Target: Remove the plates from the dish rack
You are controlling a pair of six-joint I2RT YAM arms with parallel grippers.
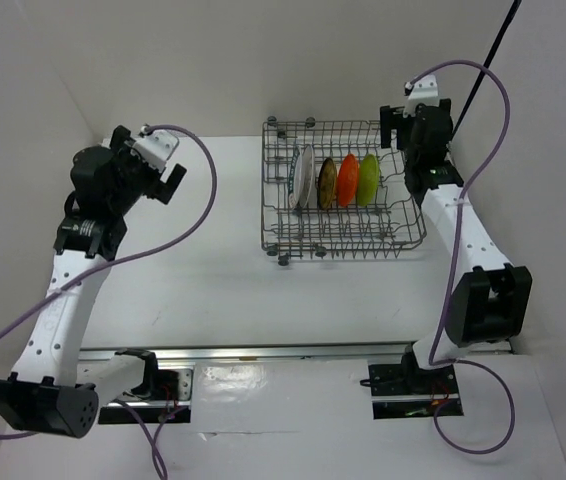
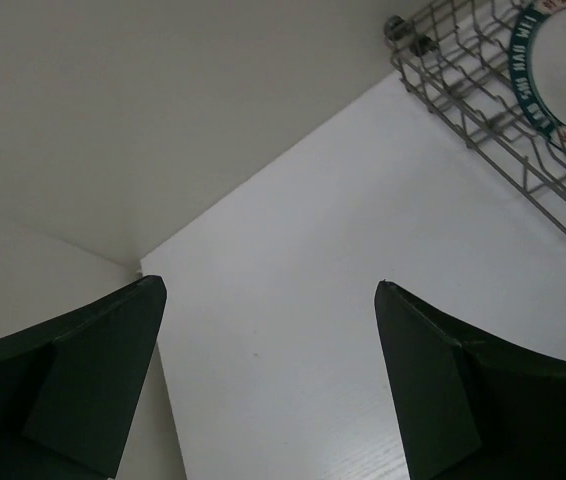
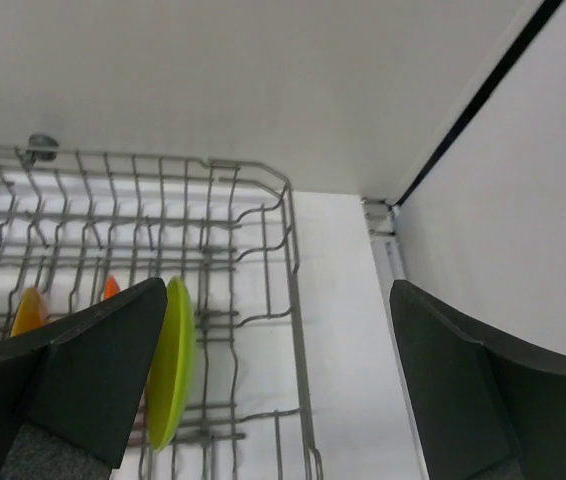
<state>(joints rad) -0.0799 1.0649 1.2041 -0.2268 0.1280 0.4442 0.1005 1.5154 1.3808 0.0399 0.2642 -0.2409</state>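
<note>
Five plates stand on edge in the dish rack; both hands are spread and hold nothing.
The right hand hovers at the rack's 2 o'clock corner, with the lime green plate nearest it. The left hand hangs well apart at the rack's 9 o'clock, on the side of the white plate.

So the white-and-black left arm is bent up at the elbow with its wrist high, and the left jaws are spread wide with nothing between them. The white-and-black right arm stretches forward, and the right jaws are just as wide, gripping nothing either.
</note>
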